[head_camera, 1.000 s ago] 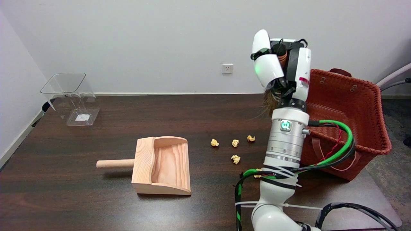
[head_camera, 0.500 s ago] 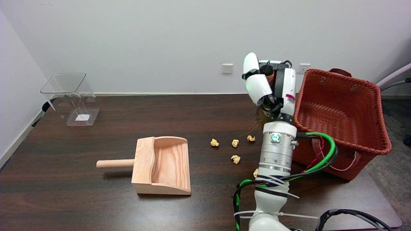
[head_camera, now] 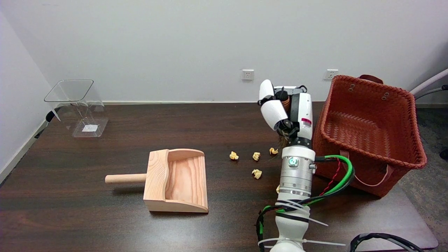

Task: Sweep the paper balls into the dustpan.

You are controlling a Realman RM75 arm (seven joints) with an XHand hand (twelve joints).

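Note:
A wooden dustpan [head_camera: 176, 180] lies on the dark table, handle pointing left, open mouth facing right. Several crumpled yellow paper balls lie to its right: one [head_camera: 233, 155], another [head_camera: 256, 156], a third [head_camera: 273, 151], and one nearer me [head_camera: 257, 173]. A further ball [head_camera: 278, 189] peeks out from behind the forearm. My right hand [head_camera: 285, 112] hangs just right of the balls and grips a small brush, whose brown bristles [head_camera: 282, 141] point down beside the third ball. Most of the brush is hidden by the hand.
A woven red-brown basket [head_camera: 371, 134] stands right beside the arm, close to the hand. A clear plastic container [head_camera: 78, 106] stands at the table's far left corner. Cables trail from the forearm near the front edge.
My right hand has come down and to the left with the brush, from high above the basket's rim to a height still well above the table beside the balls. The balls and dustpan have not moved.

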